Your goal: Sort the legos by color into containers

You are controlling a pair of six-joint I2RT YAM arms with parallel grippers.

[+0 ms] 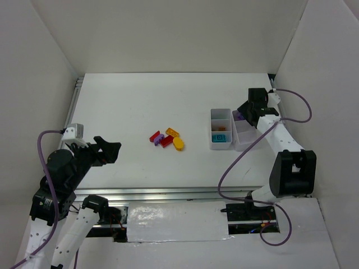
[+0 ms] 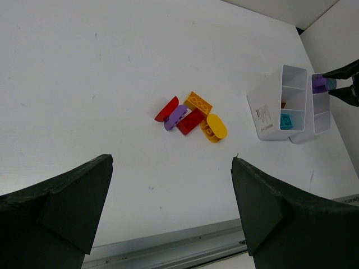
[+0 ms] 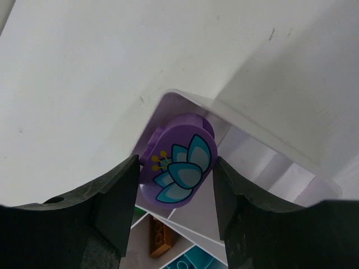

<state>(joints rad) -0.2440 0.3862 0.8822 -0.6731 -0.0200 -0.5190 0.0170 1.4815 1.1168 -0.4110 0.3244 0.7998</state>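
Right fingers [image 3: 112, 207] pinching purple flower brick [image 3: 179, 162] over tray's [image 3: 258, 140] far corner, likely for dropping; left fingers [image 2: 61, 202] spread empty, well apart.

No legible text; only an unreadable dark-printed label [image 2: 265, 116] on the side wall of the white tray [image 2: 276, 89]

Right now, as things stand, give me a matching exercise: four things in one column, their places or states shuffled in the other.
1 purple flower brick
2 teal brick
3 yellow oval brick
4 left pincer

A lying loose on the table
B open, above the table
C inside a tray compartment
D gripped by the right pincer

Pairs: 1-D, 2-C, 3-A, 4-B
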